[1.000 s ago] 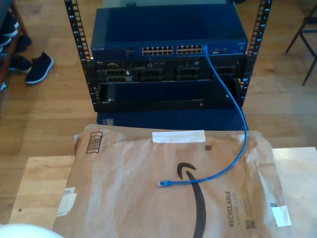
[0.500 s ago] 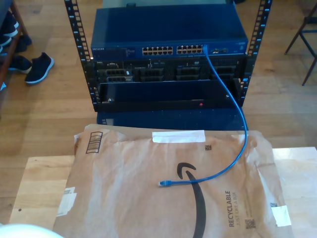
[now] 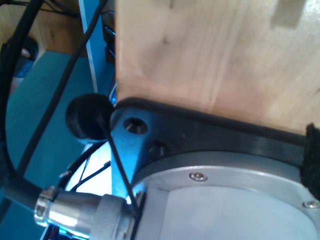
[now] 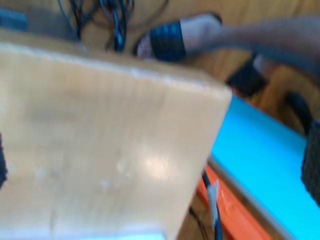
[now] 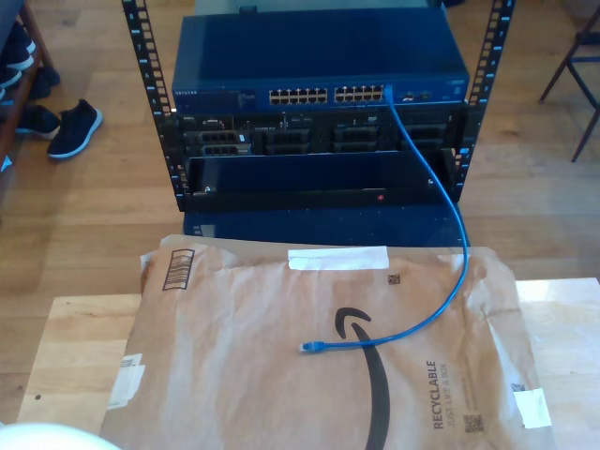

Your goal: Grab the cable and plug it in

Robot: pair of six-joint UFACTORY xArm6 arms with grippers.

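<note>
The cable (image 5: 448, 202) is thin and bright blue. One end sits in a port at the right of the blue switch (image 5: 319, 66) in the rack. From there it hangs down and curves across a brown paper envelope (image 5: 262, 366) on the wooden table (image 5: 70, 356). Its free plug (image 5: 309, 348) lies loose near the envelope's middle. My second gripper (image 4: 157, 162) looks down over a wooden table corner (image 4: 100, 150), with dark fingertips (image 4: 312, 165) far apart at the frame's edges and nothing between them. Of my first gripper, one dark fingertip (image 3: 313, 155) shows beside an arm base (image 3: 210, 200).
The rack (image 5: 155, 112) stands on the wood floor beyond the table. Dark shoes (image 5: 70, 127) lie at the exterior view's left and a chair leg (image 5: 586, 103) at its right. A white rounded part (image 5: 42, 437) shows at that view's lower left corner. A person's sandalled foot (image 4: 175, 35) rests on the floor.
</note>
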